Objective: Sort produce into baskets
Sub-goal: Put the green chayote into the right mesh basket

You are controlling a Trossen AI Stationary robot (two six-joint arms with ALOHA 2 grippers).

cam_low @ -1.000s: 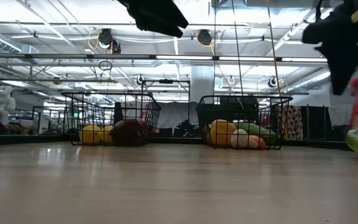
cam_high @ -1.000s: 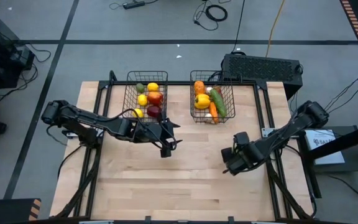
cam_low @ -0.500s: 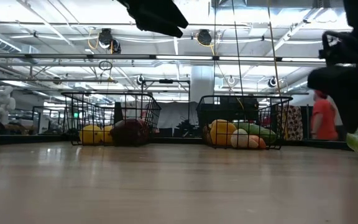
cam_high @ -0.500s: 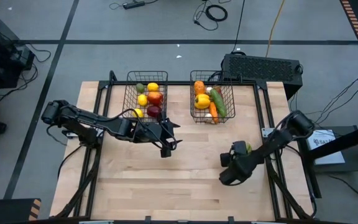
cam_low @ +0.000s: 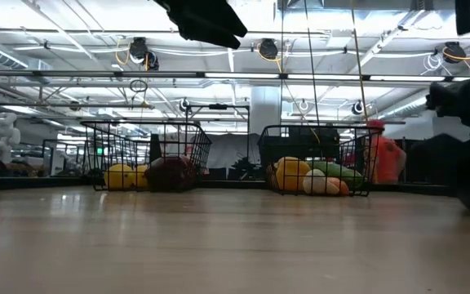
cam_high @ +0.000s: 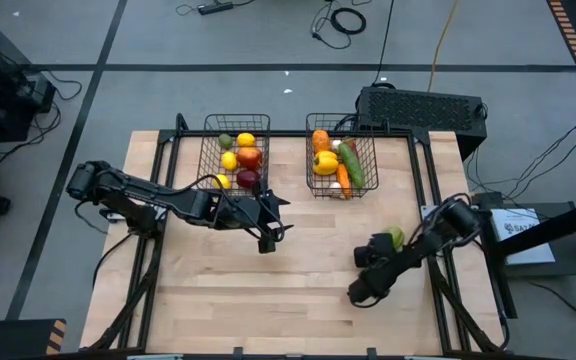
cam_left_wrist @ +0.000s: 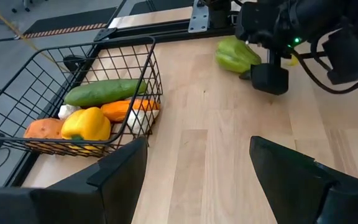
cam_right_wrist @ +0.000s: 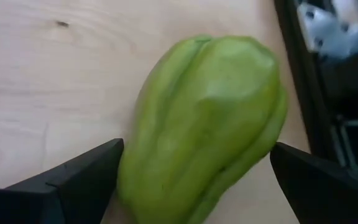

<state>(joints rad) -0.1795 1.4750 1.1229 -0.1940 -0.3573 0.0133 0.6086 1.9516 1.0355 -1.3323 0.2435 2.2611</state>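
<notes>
Lower right of the high view, your right gripper [cam_right_wrist: 194,186] – fingers apart – straddles a ridged green pepper-like vegetable [cam_right_wrist: 207,124]; close next (left gripper [cam_left_wrist: 194,180] waits open).

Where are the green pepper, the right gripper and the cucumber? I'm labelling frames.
green pepper [cam_right_wrist: 204,124]: right wrist view, its ridged side.
right gripper [cam_left_wrist: 267,76]: left wrist view, fingertip block.
cucumber [cam_left_wrist: 104,92]: left wrist view, mid-length.

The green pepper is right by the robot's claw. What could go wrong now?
1. The green pepper lies on its side between the right gripper's open fingers; being lumpy and rounded, it might slip or roll away when they close.
2. It sits near the table's right edge, so a nudge could push it off.
3. The right basket already looks full, so a dropped pepper might bounce out.
</notes>
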